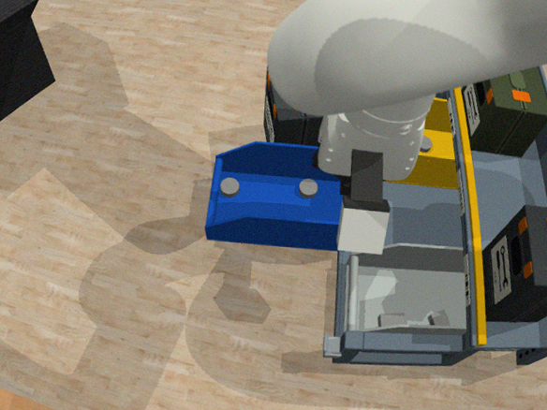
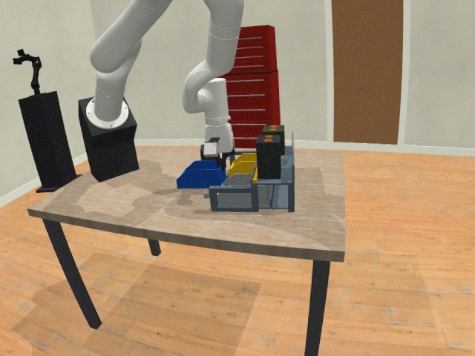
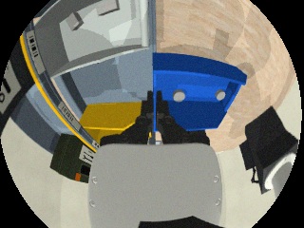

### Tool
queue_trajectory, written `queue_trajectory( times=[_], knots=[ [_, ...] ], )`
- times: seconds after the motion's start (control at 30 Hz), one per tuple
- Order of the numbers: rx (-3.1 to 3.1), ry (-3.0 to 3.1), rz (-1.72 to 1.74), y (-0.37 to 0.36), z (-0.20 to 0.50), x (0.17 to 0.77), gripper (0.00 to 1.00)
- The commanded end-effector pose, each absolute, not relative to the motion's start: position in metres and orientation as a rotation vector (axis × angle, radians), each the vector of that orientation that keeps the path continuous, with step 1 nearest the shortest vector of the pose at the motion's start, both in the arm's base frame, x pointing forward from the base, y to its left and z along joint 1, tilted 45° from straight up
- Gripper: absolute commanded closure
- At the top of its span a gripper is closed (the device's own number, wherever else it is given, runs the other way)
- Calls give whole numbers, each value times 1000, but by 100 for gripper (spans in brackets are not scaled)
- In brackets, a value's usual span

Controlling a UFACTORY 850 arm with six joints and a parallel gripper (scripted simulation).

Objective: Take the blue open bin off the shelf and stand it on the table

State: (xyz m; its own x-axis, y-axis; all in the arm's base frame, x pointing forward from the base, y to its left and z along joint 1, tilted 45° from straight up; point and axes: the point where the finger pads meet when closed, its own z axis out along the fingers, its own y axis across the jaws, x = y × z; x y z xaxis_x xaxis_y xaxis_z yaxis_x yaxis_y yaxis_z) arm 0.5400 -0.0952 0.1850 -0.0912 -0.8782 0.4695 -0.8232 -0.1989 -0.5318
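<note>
The blue bin (image 1: 273,207) (image 2: 201,178) (image 3: 199,116) hangs above the table top (image 1: 161,282) (image 2: 133,218), looking level, just in front of the shelf (image 1: 419,200) (image 2: 234,209) (image 3: 119,71). Its open front points away from the shelf. Two grey round parts (image 1: 229,187) (image 1: 308,188) (image 3: 179,95) (image 3: 220,95) lie in it. My gripper (image 2: 222,165) (image 3: 154,99) is shut on its thin back wall. Whether the bin touches the shelf edge is unclear. The yellow bin (image 1: 434,163) (image 2: 241,168) (image 3: 111,116) and the grey bin (image 1: 418,290) (image 2: 240,179) (image 3: 95,40) sit on the shelf, looking level.
A dark case (image 1: 509,301) (image 2: 268,162) and a green case (image 1: 507,127) (image 2: 281,143) (image 3: 68,152) stand behind the yellow rail (image 1: 474,245). Another dark case (image 1: 291,126), partly hidden by my arm, is beside the blue bin. My arm's black pedestal (image 1: 11,78) (image 2: 110,153) stands on the table top.
</note>
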Motion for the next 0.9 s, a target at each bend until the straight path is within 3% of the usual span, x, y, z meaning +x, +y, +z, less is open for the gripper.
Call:
queue_trajectory(
  times=[0.0,0.87],
  knots=[
    [-2067,1940,-1175,-95,185,540,100],
    [-2067,1940,-1175,-100,173,521,100]
  ],
)
